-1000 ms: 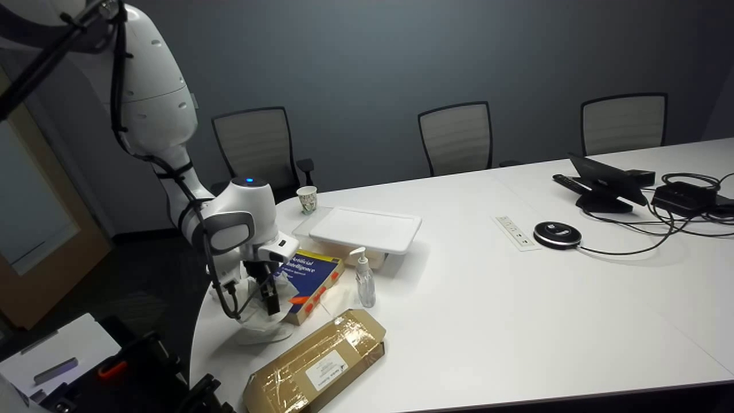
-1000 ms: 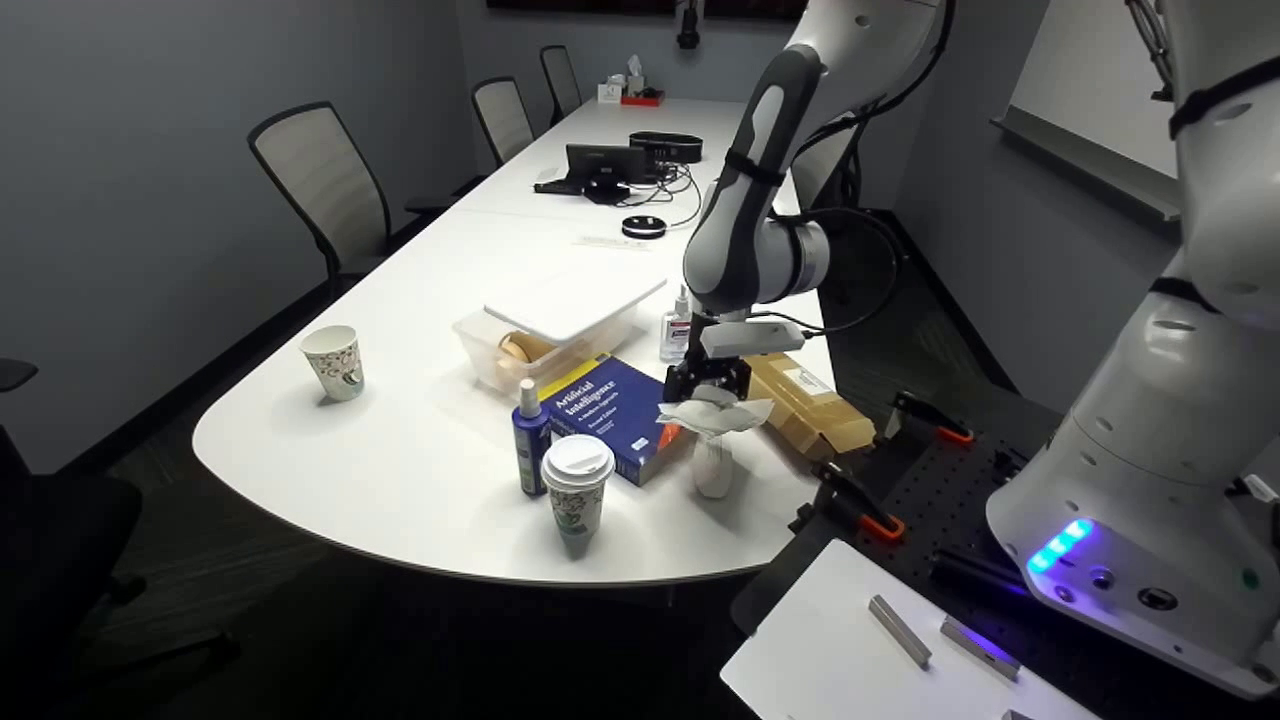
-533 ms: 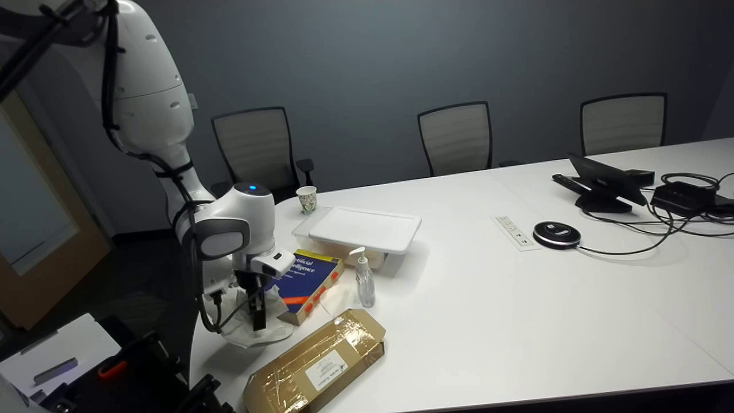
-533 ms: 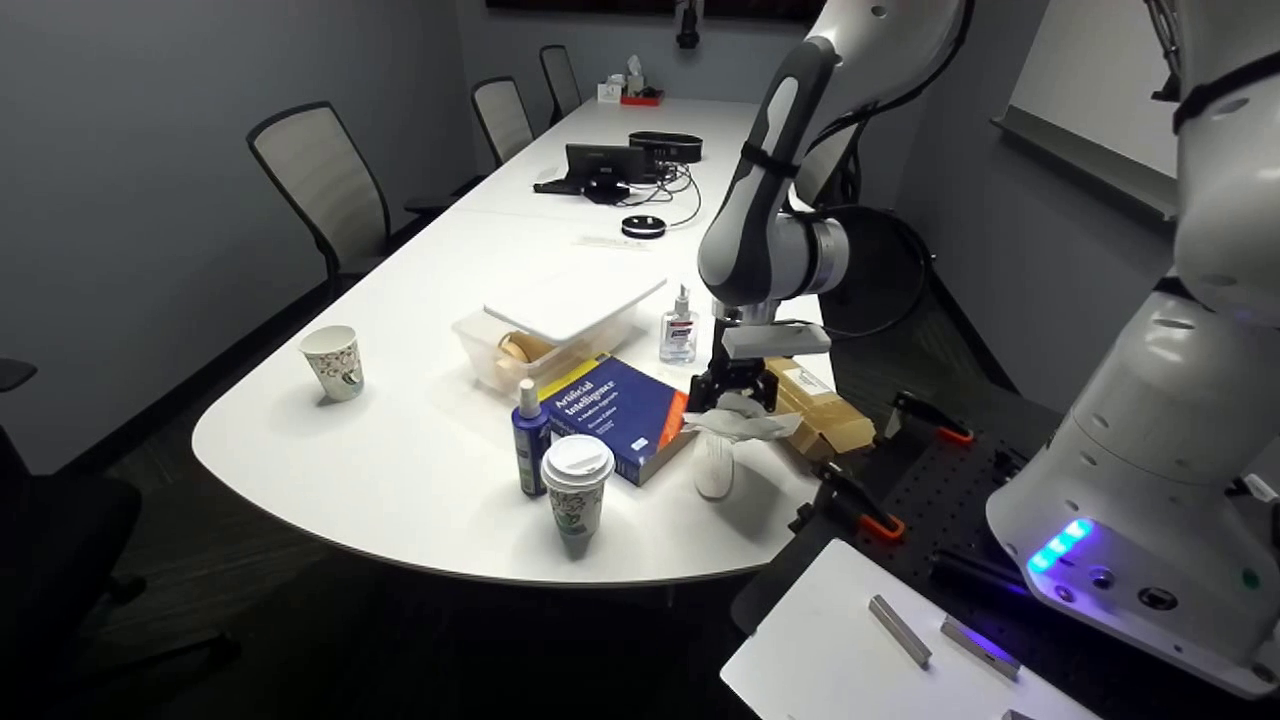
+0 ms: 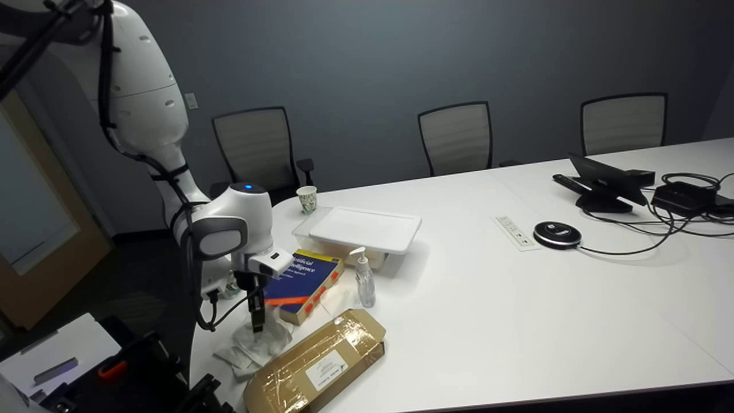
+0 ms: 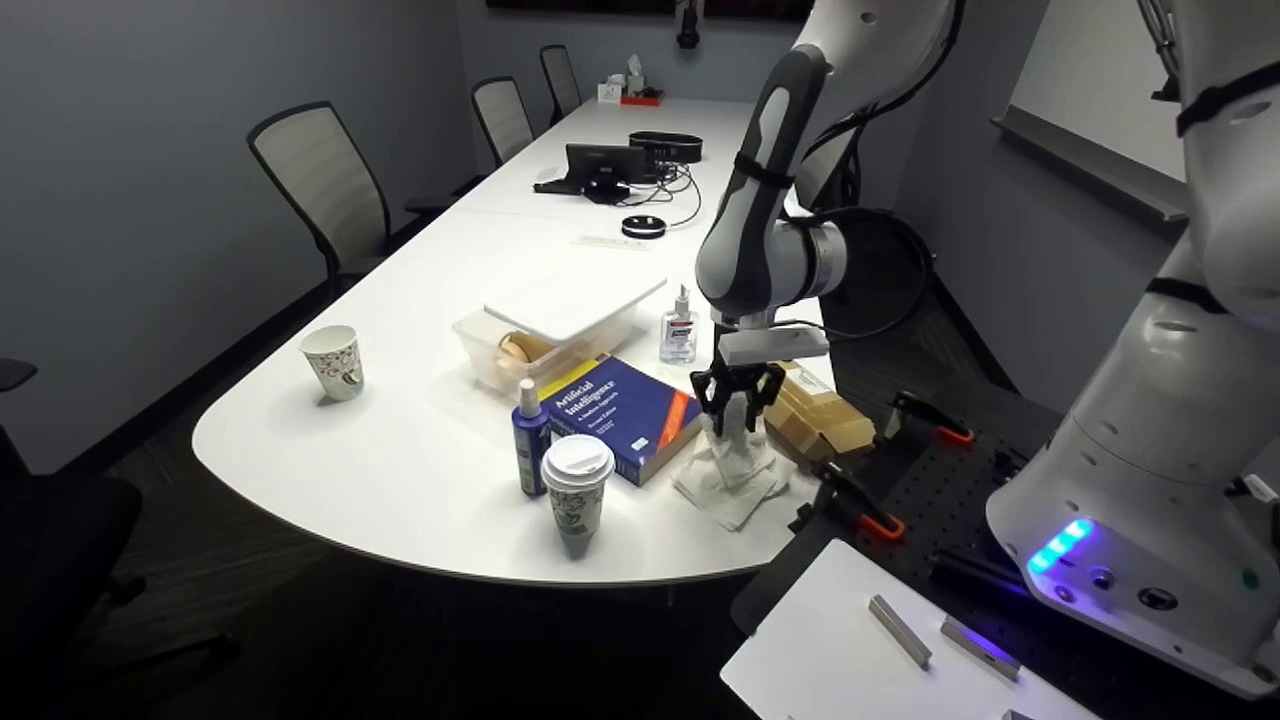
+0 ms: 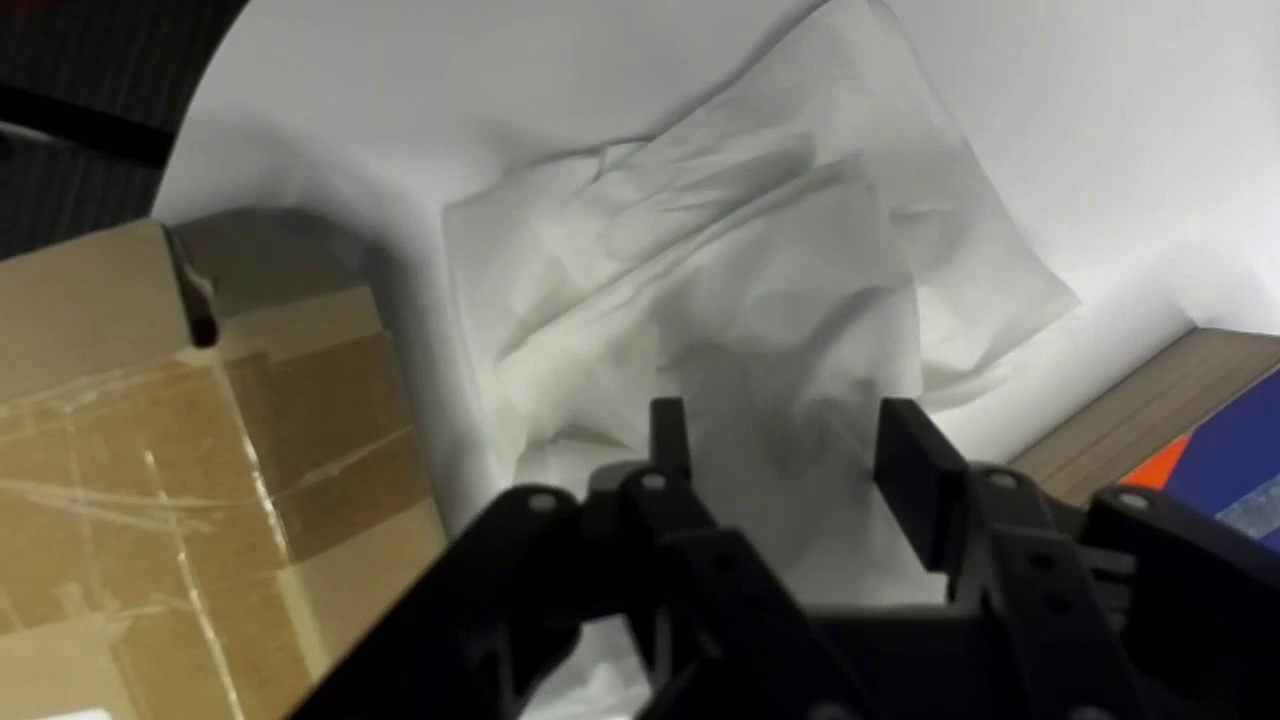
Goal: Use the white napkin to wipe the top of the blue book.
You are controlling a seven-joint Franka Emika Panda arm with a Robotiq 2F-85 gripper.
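The white napkin [image 7: 700, 270] lies crumpled on the table, one part of it rising toward my gripper [image 7: 783, 430]. My fingers [image 7: 915, 480] stand apart, with the raised part of the napkin showing in the gap and neither pad visibly pressing it. In an exterior view the gripper [image 6: 735, 428] hangs just over the napkin [image 6: 730, 490], pointing down. Beside the napkin lies the blue book [image 6: 625, 410], flat, with an orange band at its corner. Only a corner of the book [image 7: 1230, 440] shows in the wrist view. In an exterior view the arm partly covers the book [image 5: 304, 278].
A tan cardboard box [image 7: 200, 480] sits close on the napkin's far side from the book. Around the book stand a sanitizer bottle [image 6: 679, 335], a lidded plastic bin [image 6: 490, 350], a blue spray bottle [image 6: 531, 445] and a lidded cup [image 6: 577, 490]. The table's curved edge [image 6: 450, 565] is near.
My gripper has moved away from the book's corner and opened. The napkin, earlier bunched in the jaws above the table, has dropped and spread on the table between book and box.
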